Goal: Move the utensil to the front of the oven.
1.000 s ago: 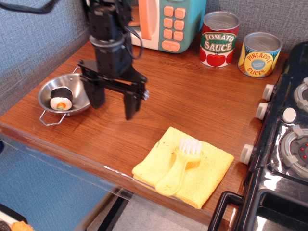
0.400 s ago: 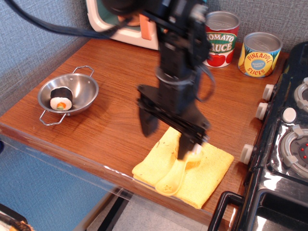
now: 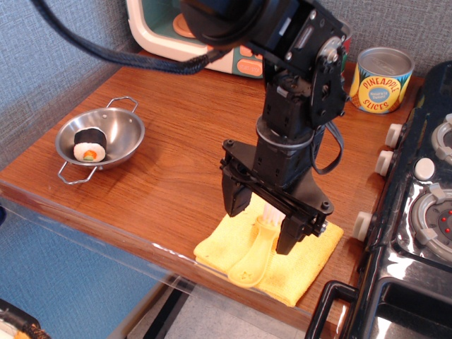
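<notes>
Brush (image 3: 256,253) lies on yellow cloth (image 3: 311,263), lower centre of frame, head hidden under the gripper (image 3: 262,224), whose jaws are spread either side of it. Looks light, stiff, slick plastic; best pinched across the neck. Oven (image 3: 166,32) upper left.

On the surface (image 3: 176,162) we found the cloth (image 3: 300,265) lying at the near edge, just left of the stove (image 3: 417,233). The brush (image 3: 256,251) lay on the cloth, handle toward the near edge, its head hidden under the claw (image 3: 261,224), whose two fingers stood spread on either side of the brush. Well to the left sat the bowl (image 3: 123,134), with the sushi roll (image 3: 90,143) in it. The oven (image 3: 159,35) stood at the back of the surface, partly behind the arm. The pineapple can (image 3: 381,79) stood at the back right, near the stove.
</notes>
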